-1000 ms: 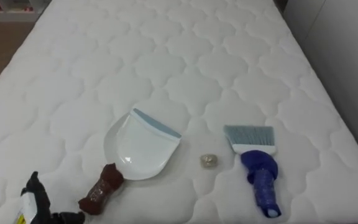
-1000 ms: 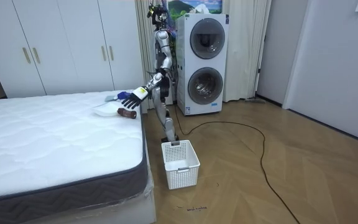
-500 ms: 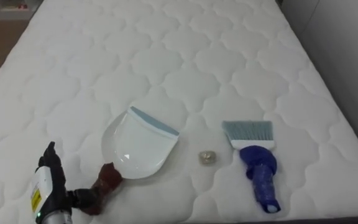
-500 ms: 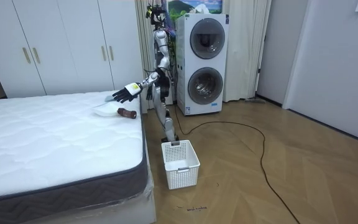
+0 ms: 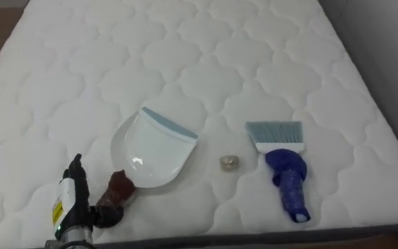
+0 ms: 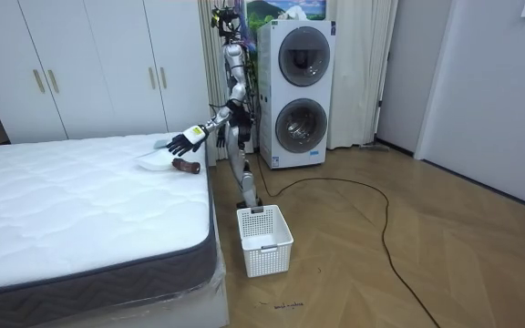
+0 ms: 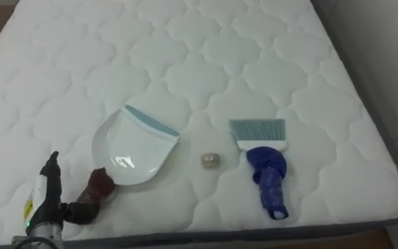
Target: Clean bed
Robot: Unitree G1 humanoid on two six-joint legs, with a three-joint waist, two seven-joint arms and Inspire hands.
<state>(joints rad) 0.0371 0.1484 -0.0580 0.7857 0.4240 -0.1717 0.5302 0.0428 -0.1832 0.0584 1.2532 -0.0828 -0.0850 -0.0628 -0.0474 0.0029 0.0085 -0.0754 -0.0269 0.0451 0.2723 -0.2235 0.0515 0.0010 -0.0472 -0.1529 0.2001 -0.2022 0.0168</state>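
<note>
A white dustpan (image 5: 150, 149) with a brown handle (image 5: 118, 188) lies on the white quilted mattress (image 5: 185, 55) near its front edge. A small pale scrap (image 5: 229, 162) sits between the pan and a blue hand brush (image 5: 285, 176), whose grey bristles (image 5: 275, 133) point away from me. My left hand (image 5: 71, 200) stands edge-on just left of the handle's end, fingers straight and pointing forward, thumb close to the handle. In the room view the left hand (image 6: 187, 141) hovers open over the dustpan (image 6: 153, 162) while I stand at the bed's end.
The mattress's front edge runs just below the brush and handle, and its right edge drops to the floor. A white laundry basket (image 6: 265, 240) stands on the wooden floor beside the bed. Stacked washing machines (image 6: 296, 91) and a wardrobe (image 6: 89, 64) line the wall.
My left hand has come forward from the lower left corner to stand beside the handle's end. The whole picture has shifted a little; dustpan, scrap and brush lie as before.
</note>
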